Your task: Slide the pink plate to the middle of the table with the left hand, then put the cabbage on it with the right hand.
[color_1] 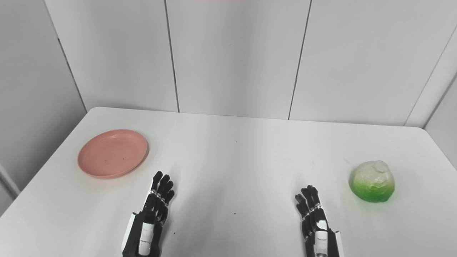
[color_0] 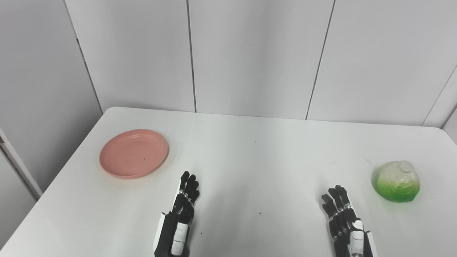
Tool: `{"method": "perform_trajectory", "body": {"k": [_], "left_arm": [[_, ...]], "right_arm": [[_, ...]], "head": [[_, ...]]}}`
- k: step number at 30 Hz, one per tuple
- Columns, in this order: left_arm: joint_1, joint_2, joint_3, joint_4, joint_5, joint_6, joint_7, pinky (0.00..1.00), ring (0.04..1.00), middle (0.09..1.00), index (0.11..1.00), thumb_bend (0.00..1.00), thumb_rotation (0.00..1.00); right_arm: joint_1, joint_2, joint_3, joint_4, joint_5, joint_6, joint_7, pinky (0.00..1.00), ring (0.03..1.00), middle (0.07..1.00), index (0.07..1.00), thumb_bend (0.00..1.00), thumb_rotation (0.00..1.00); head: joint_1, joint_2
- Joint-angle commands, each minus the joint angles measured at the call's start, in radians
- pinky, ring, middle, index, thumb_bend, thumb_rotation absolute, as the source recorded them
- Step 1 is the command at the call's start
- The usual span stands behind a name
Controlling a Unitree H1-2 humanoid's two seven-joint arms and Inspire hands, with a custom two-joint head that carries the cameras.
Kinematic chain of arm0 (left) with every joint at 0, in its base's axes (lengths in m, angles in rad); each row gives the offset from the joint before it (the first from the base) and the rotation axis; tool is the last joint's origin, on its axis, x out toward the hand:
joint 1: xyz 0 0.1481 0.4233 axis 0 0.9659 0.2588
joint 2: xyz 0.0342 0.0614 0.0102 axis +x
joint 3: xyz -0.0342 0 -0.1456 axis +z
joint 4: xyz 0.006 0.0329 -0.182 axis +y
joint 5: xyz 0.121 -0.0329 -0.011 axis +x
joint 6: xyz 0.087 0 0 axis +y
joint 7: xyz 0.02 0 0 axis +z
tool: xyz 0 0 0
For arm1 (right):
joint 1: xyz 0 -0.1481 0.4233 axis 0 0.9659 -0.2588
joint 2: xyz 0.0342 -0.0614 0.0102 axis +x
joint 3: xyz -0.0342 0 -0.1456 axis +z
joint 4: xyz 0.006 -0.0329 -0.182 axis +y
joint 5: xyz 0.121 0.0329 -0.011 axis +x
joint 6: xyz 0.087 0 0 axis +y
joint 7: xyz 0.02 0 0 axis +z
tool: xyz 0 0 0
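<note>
Both hands, left hand (color_0: 180,217) and right hand (color_0: 344,223), seemingly open, empty, over white table (color_0: 250,171); grey panelled wall (color_0: 250,53) behind.

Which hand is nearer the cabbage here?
Right. The right hand is held open above the table just left of and nearer the robot than the cabbage, apart from it; the left hand is far across, near the pink plate.
</note>
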Motion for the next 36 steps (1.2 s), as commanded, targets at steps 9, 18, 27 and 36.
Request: {"method": "perform_trajectory", "body": {"k": [9,18,27,36], "left_arm": [[-0.17,0.069,0.072,-0.219,0.003,0.258,0.082,0.82,0.906,0.908,0.876,0.96,0.86],[-0.352,0.174,0.16,-0.214,-0.066,0.375,0.108,0.79,0.858,0.839,0.829,1.0,0.85],[-0.475,0.335,0.23,-0.143,-0.092,0.38,0.099,0.75,0.844,0.831,0.825,1.0,0.88],[-0.581,0.459,0.288,0.002,-0.103,0.346,0.094,0.73,0.838,0.836,0.839,1.0,0.9]], "right_arm": [[0.071,-0.002,-0.006,0.021,0.006,0.034,-0.018,0.95,0.921,0.938,0.932,0.8,1.0],[0.067,-0.001,-0.002,0.029,-0.005,0.03,-0.022,0.93,0.907,0.926,0.925,0.79,1.0],[0.066,-0.002,0.001,0.033,-0.004,0.021,-0.019,0.92,0.889,0.917,0.913,0.78,1.0],[0.067,0.0,-0.001,0.031,0.0,0.027,-0.023,0.92,0.898,0.919,0.915,0.79,1.0]], "head": [[-0.003,0.005],[-0.003,0.002],[-0.004,0.003],[-0.003,0.008]]}}
